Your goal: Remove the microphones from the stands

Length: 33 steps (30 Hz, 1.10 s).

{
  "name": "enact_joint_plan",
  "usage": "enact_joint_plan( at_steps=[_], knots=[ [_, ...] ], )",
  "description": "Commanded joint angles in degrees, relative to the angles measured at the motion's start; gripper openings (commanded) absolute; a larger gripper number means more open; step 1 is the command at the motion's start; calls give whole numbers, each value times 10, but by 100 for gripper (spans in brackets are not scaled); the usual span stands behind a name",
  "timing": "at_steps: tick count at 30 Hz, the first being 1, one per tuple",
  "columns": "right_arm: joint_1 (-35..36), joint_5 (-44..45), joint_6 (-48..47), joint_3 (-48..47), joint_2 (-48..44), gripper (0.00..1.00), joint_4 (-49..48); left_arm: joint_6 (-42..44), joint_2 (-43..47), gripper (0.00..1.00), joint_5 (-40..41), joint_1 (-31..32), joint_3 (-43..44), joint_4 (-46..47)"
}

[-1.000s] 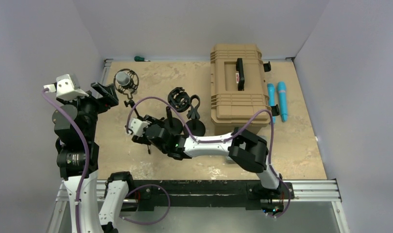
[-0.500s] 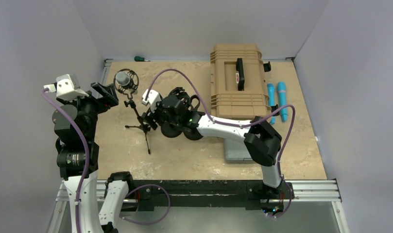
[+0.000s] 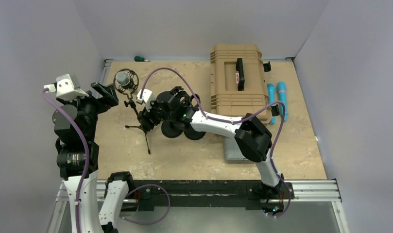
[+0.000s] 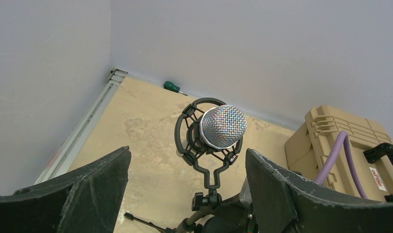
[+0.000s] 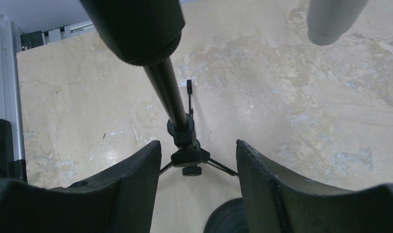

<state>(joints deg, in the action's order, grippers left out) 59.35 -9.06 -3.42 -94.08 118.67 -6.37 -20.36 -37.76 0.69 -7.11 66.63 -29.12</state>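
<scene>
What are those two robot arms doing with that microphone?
They are set to take the microphone off its stand. The right pincer is open, one finger on each side of the stand's pole, not squeezing it. The left pincer is open too, facing the microphone without touching. The microphone is not off yet.

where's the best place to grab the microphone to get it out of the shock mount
Grip the mesh head of the microphone, which stands clear of the shock mount ring; the ring cages the body behind it. Come from the head's end along its axis, where the open left claw faces it.
</scene>
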Motion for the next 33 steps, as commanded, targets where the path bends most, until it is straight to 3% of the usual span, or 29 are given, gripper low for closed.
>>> enact_joint_plan(
  at_steps=[1,5,10,20,28,33],
  knots=[
    [1,-23,0,-10,-13,56,3,7,1,85,-4,-5,-1,26],
    [1,-14,-4,-25,0,53,18,7,1,85,-4,-5,-1,25],
    [3,1,-14,-37,8,42,26,7,0,85,-4,-5,-1,25],
    [19,35,-32,-47,20,42,37,8,0,85,-4,-5,-1,26],
    [35,86,-57,-35,15,14,35,8,1,85,-4,-5,-1,25],
    [75,236,-103,-9,16,0,10,8,1,85,-4,-5,-1,25]
  ],
)
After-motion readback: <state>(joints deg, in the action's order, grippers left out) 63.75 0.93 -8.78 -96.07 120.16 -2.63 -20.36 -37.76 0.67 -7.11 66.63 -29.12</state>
